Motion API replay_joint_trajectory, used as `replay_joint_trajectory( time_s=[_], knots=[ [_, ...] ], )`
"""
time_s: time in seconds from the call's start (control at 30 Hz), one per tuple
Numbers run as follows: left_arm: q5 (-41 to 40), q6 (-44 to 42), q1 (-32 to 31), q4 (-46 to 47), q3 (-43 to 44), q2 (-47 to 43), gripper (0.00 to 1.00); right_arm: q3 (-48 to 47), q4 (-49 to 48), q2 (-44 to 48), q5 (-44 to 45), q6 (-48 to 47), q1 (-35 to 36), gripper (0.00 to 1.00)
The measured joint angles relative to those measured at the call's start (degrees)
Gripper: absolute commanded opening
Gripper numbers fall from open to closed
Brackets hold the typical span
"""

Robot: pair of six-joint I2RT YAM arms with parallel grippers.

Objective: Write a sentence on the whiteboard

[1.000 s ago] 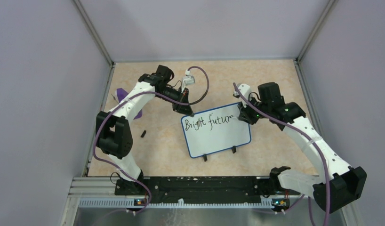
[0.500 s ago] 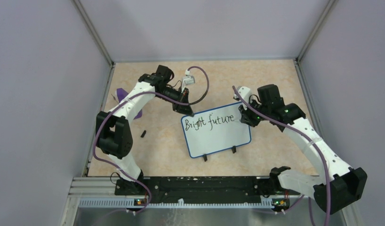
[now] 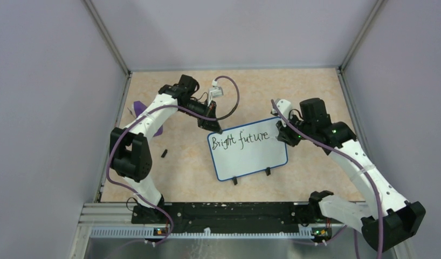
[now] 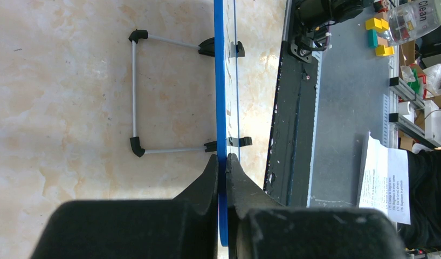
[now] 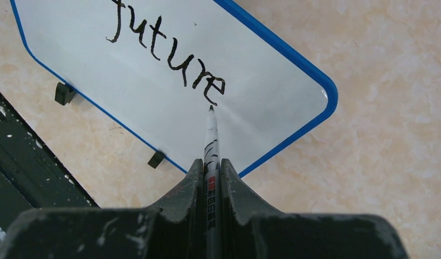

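whiteboard (image 3: 250, 159): propped up mid-table (image 3: 180, 172), between the two arms | sentence (image 3: 240, 139): reads "Bright future" so far, along the far edge | left fingers (image 4: 214, 164): pinched tight on the whiteboard's blue frame at its far-left corner | right fingers (image 5: 195, 172): clamped around a marker (image 5: 211, 135), tip just beside the final "e", near the right end

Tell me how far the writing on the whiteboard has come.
Done: black lettering reads "Bright future" on the upper line of the whiteboard. In hand: the left gripper is shut on the board's blue frame, and the right gripper holds a marker with its tip by the last "e". Left: no full stop is there and the lower part of the board is blank, so the writing looks unfinished.
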State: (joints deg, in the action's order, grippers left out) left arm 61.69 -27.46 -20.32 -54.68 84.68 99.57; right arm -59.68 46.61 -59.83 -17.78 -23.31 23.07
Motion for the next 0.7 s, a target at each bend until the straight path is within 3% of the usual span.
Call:
replay_joint_trajectory(
  time_s=[0.7],
  knots=[
    [0.42, 0.44, 0.09, 0.39, -0.28, 0.0, 0.0, 1.22, -2.38, 2.34, 1.2, 4.11, -3.39, 0.0]
  ],
)
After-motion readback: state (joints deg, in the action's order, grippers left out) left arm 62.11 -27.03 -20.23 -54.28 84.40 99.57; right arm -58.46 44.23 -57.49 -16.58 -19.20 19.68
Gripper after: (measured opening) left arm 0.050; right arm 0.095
